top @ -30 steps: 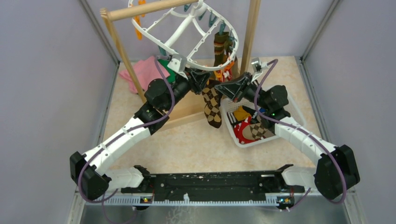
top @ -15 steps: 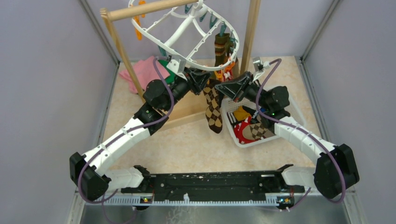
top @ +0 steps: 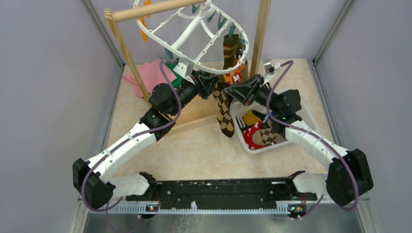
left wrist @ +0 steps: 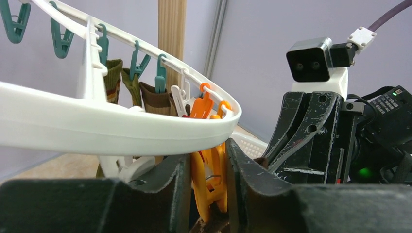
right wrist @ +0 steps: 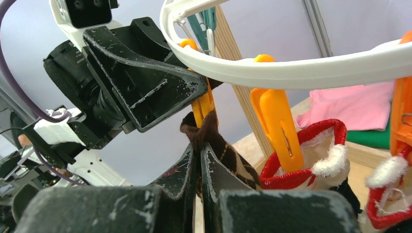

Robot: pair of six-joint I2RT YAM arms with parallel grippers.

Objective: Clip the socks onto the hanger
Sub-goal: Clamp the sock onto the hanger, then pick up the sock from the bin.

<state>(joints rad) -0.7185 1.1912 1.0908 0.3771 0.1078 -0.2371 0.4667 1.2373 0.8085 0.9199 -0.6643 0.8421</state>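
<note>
Two robot arms meet under the large white plastic oval drying hanger (top: 186, 33) that hangs from a light wooden pole rack (top: 262, 34) at the back of the beige speckled bench (top: 194, 150). The left jaws are clamped from both sides on an orange plastic clip (left wrist: 209, 177) dangling from the near rim of the hanger (left wrist: 97, 127). The right jaws are closed tight on the cuff of a brown argyle fabric sock (right wrist: 200, 133), holding it upright with its top edge right at the lower tips of that clip (right wrist: 202, 108). From above, the rest of the argyle sock (top: 224, 114) hangs straight down between the two wrists, just beside the white perforated basket (top: 238, 127), which holds more socks.

Further along the rim, brown-green striped socks (left wrist: 112, 77) hang from teal clips (left wrist: 160, 73). A second orange clip (right wrist: 274, 126) hangs to the right of the held one, clipped on the cuff of a red sock with fluffy white trim (right wrist: 301, 165). Folded pink cloth (top: 150, 73) and green cloth (top: 172, 68) lie behind the rack.
</note>
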